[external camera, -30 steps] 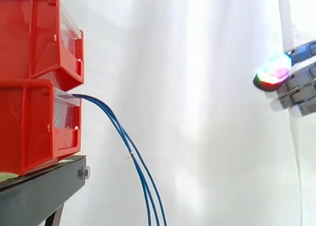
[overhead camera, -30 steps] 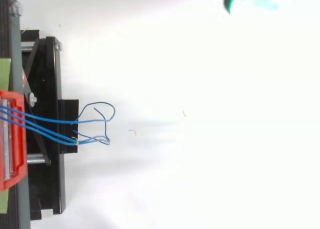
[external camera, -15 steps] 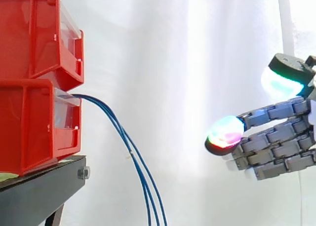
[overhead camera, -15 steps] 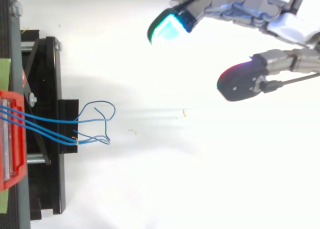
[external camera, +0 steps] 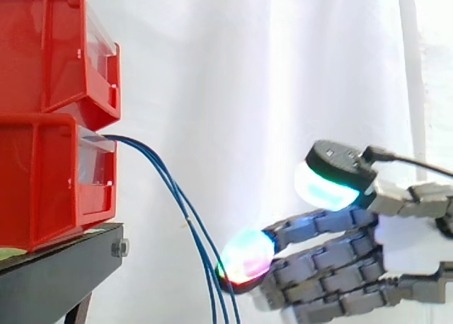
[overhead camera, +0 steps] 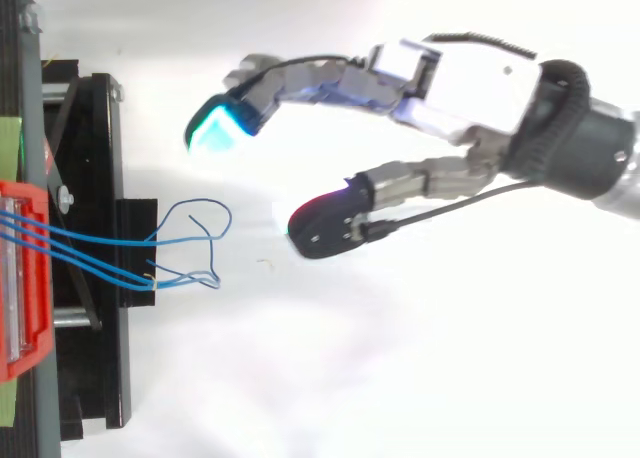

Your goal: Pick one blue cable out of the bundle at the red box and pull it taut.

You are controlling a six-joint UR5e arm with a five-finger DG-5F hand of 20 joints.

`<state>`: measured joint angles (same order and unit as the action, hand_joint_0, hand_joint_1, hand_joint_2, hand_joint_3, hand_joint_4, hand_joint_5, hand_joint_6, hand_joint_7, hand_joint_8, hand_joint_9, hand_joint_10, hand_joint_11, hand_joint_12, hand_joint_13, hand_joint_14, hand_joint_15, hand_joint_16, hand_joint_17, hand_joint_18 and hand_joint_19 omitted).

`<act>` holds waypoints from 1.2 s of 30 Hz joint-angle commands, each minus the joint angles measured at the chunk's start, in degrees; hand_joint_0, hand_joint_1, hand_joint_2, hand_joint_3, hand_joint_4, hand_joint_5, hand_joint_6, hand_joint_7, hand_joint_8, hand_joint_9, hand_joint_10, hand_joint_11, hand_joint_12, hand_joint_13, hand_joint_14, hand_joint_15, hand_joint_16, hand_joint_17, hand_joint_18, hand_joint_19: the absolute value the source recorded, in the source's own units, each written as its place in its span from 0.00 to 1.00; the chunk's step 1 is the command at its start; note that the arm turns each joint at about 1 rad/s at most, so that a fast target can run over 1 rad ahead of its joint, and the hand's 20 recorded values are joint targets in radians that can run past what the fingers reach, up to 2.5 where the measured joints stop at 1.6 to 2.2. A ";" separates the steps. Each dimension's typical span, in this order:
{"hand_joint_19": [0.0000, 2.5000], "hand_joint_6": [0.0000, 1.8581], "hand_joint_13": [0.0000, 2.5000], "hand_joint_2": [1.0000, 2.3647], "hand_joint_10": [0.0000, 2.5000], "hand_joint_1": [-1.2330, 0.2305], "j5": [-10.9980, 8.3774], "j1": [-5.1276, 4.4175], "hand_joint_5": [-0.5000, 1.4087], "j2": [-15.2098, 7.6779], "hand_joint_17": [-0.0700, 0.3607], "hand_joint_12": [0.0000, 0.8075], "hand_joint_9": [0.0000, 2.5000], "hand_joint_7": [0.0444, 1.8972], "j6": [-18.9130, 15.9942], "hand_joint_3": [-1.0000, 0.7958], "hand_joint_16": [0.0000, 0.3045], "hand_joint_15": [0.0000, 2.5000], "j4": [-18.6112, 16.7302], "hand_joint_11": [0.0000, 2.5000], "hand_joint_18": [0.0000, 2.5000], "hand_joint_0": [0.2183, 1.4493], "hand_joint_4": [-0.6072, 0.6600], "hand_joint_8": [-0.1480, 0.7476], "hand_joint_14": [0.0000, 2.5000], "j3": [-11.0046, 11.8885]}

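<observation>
Two red bins stand stacked on a black stand (external camera: 60, 278) in front of a white curtain (external camera: 283, 69), the upper red bin (external camera: 56, 48) resting on the lower red bin (external camera: 42, 182). The blue cables (external camera: 173, 189) come out at the top of the lower bin's clear front panel (external camera: 95, 165). In the side view they arc outward and hang slack, running close together down past the stand's edge to the bottom of the picture. From above, the same cables cross the bin's red rim (overhead camera: 25, 278) and the stand as a few near-parallel strands. They end in loose loops and free tips (overhead camera: 195, 248) over the white surface just beyond the stand. The hand (external camera: 403, 246) reaches in from the right with its fingers stretched out nearly straight toward the cables. Its thumb (external camera: 329, 175) is held well above and apart from them, so the grasp is wide open and holds nothing. In the side view the leading fingertip pad (external camera: 246, 255), glowing green, blue and red, lines up right against the hanging strands. It does not touch them. In the top view the hand (overhead camera: 470, 78) shows a cyan-tipped finger (overhead camera: 215, 128) and the dark-backed thumb tip (overhead camera: 325, 223) spread above and to the right of the looped ends, with white surface showing between them and the cables.
</observation>
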<state>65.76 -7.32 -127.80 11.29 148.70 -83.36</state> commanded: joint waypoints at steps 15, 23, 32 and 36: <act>0.00 0.27 0.02 0.00 0.00 0.42 1.74 -1.11 0.17 -9.05 0.50 0.44 0.10 0.39 -0.30 0.28 0.21 0.03 -2.89 0.00 0.00 0.22 0.75 0.44 0.00 9.35; 0.01 0.27 0.03 0.00 0.00 0.41 2.80 -2.43 0.18 -9.93 0.50 0.44 0.10 0.43 0.22 0.28 0.21 0.03 -1.40 0.00 0.00 0.22 0.77 0.45 0.00 11.99; 0.01 0.27 0.03 0.00 0.00 0.41 2.80 -3.13 0.19 -9.93 0.50 0.44 0.10 0.49 0.22 0.28 0.21 0.03 -1.57 0.00 0.00 0.22 0.78 0.45 0.00 11.99; 0.01 0.27 0.03 0.00 0.00 0.40 2.80 -3.22 0.20 -9.93 0.49 0.44 0.10 0.53 0.13 0.28 0.21 0.03 -2.01 0.00 0.00 0.23 0.76 0.45 0.00 11.99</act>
<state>68.54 -10.45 -137.72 11.50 146.97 -71.38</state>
